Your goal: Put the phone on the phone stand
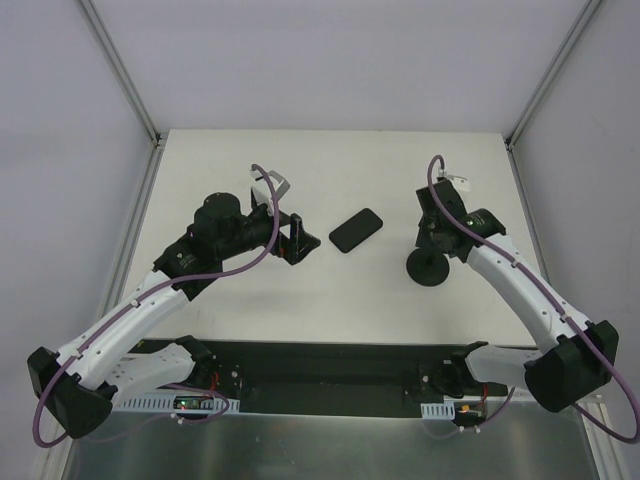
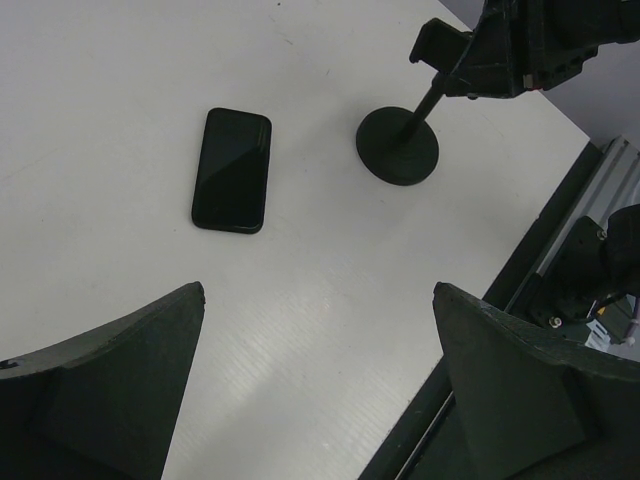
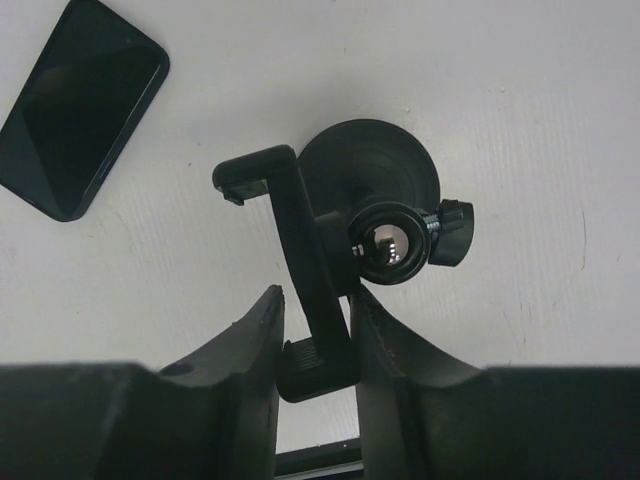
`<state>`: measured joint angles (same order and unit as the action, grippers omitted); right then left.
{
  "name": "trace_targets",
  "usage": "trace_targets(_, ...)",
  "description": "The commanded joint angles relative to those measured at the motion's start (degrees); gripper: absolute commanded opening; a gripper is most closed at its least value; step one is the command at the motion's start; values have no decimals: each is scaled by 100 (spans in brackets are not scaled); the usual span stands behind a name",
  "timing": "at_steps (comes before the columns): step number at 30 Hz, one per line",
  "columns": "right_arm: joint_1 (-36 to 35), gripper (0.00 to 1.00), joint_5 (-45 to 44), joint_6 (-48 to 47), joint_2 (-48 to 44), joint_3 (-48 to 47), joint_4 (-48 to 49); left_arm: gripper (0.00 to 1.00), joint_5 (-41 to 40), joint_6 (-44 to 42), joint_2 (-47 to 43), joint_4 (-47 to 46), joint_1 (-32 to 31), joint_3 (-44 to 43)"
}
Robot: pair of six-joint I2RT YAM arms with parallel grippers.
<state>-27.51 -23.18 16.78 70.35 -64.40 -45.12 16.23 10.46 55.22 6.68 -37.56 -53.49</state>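
The black phone [image 1: 357,230] lies flat on the white table, mid-way between the arms; it also shows in the left wrist view [image 2: 233,170] and the right wrist view [image 3: 80,105]. The phone stand [image 1: 427,268] stands upright to its right on its round disc base [image 2: 398,147]. My right gripper [image 1: 435,228] is above the stand, shut on its clamp bracket [image 3: 290,220], with a finger on each side of it [image 3: 315,300]. My left gripper [image 1: 303,242] is open and empty, just left of the phone, its jaws wide apart above bare table [image 2: 318,290].
The table's near edge has a black rail [image 1: 330,365] with the arm bases. White walls and metal frame posts [image 1: 125,75] enclose the table at the back and sides.
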Motion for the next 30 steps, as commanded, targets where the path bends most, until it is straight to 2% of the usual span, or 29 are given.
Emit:
trace_targets(1,-71,27,-81,-288,-12,41,293,96,222,-26,94,-79,-50,-152)
trace_targets(3,-132,14,-134,-429,-56,173,346,95,284,9,129,-79,-58,-161)
trace_targets(6,-194,1,-126,-631,-275,392,434,95,284,9,120,-70,-76,-153)
trace_targets(19,-756,1,656,-1606,-2111,1544,1339,95,170,141,446,150,-261,-433)
trace_targets(22,-817,1,1078,-2028,-2393,1773,1646,95,249,455,306,237,-260,-443)
trace_targets(25,-949,1,1508,-2388,-2578,1808,1919,95,653,929,95,290,-199,-373)
trace_targets(30,-1283,0,2572,-2986,-2404,1362,2008,96,1092,1520,-231,290,-67,-258)
